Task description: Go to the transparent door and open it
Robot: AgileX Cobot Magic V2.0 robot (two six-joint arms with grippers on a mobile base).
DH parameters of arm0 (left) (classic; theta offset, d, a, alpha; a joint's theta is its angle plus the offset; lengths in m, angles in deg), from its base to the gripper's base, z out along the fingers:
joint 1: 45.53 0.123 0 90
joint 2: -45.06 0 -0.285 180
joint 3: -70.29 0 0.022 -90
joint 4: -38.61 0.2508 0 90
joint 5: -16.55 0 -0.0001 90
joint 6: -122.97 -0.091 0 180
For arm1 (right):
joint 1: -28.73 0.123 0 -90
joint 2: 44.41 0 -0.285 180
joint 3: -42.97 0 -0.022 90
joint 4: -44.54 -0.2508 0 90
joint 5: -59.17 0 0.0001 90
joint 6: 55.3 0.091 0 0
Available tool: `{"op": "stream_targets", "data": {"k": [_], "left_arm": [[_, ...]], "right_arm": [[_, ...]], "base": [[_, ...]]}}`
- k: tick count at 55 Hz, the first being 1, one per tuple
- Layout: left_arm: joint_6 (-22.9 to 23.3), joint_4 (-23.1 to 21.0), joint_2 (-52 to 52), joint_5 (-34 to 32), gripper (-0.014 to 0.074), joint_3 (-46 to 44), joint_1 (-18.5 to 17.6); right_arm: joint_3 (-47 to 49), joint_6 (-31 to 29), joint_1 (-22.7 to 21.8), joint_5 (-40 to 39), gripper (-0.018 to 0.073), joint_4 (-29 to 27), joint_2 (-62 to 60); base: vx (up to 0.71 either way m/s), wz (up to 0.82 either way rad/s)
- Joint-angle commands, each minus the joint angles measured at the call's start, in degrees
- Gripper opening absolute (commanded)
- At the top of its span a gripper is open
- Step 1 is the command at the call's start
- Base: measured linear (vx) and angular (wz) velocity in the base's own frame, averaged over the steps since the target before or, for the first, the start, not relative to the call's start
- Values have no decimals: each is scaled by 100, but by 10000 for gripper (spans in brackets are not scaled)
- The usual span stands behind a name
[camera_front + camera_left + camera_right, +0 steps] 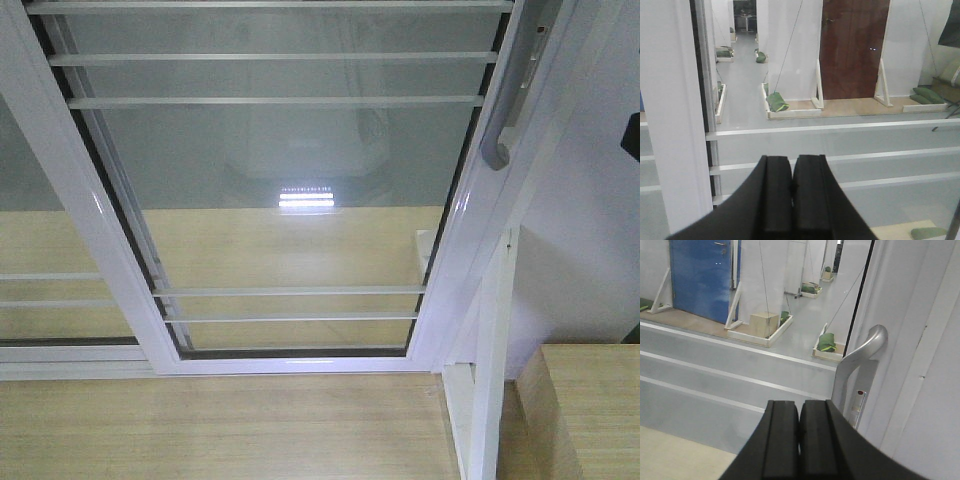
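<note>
The transparent door (pixel 290 190) is seen directly ahead, its grey handle (pixel 862 355) on the right stile, just right of the right hand (pixel 799 410). That and the left hand (pixel 792 165) are closed, empty. The right hand should be opened, closed round the handle, and the panel drawn leftward.

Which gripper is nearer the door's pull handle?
Right. The right gripper sits just below-left of the pull handle; the left gripper faces barred glass, with no handle in view.
</note>
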Motion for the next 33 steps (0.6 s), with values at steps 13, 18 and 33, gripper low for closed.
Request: {"op": "stream_targets", "data": {"k": [13,18,33], "left_arm": [[60,-52,36,-385,474,-203,-41],[60,-52,36,-385,520,-203,-41],[60,-46,36,-386,524,-203,-41]], "right_arm": [[207,17,-28,-100,511,0,-273],[207,17,-28,-93,604,0,-311],[207,762,-28,260,601,49,-311]], "base": [[0,0],[0,0],[0,0]]}}
